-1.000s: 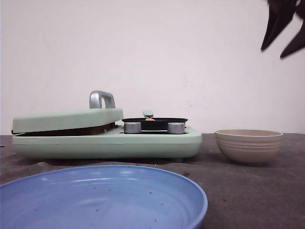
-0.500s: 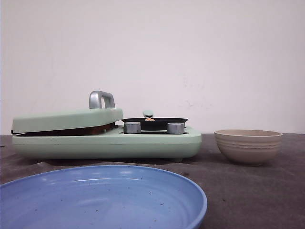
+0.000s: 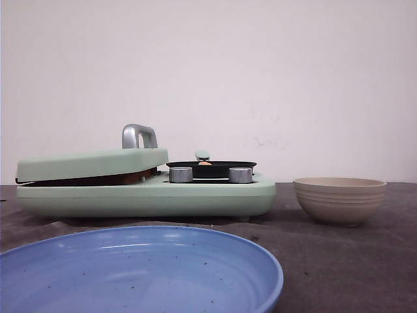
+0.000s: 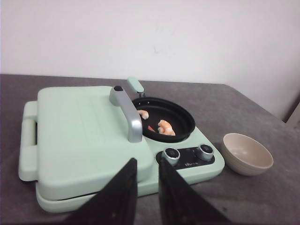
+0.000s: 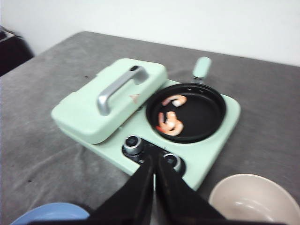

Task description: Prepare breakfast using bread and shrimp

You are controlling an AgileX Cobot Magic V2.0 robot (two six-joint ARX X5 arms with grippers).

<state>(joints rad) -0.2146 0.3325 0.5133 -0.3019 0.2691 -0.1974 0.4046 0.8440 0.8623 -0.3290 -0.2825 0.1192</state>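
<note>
On the green cooker (image 4: pixel 93 140), beside its shut lid (image 4: pixel 79 131), we see the shrimp (image 4: pixel 165 127) in the black pan (image 4: pixel 180 123) | no bread visible, perhaps under the lid | left gripper (image 4: pixel 146 185) narrowly parted, right gripper (image 5: pixel 154 180) pinched together, both empty above the cooker | risk: narrow jaws skid off the lid handle (image 4: pixel 127 114), dropping the lid or jolting the pan.

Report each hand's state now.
Left hand: slightly open, holding nothing.
Right hand: shut, holding nothing.
</note>
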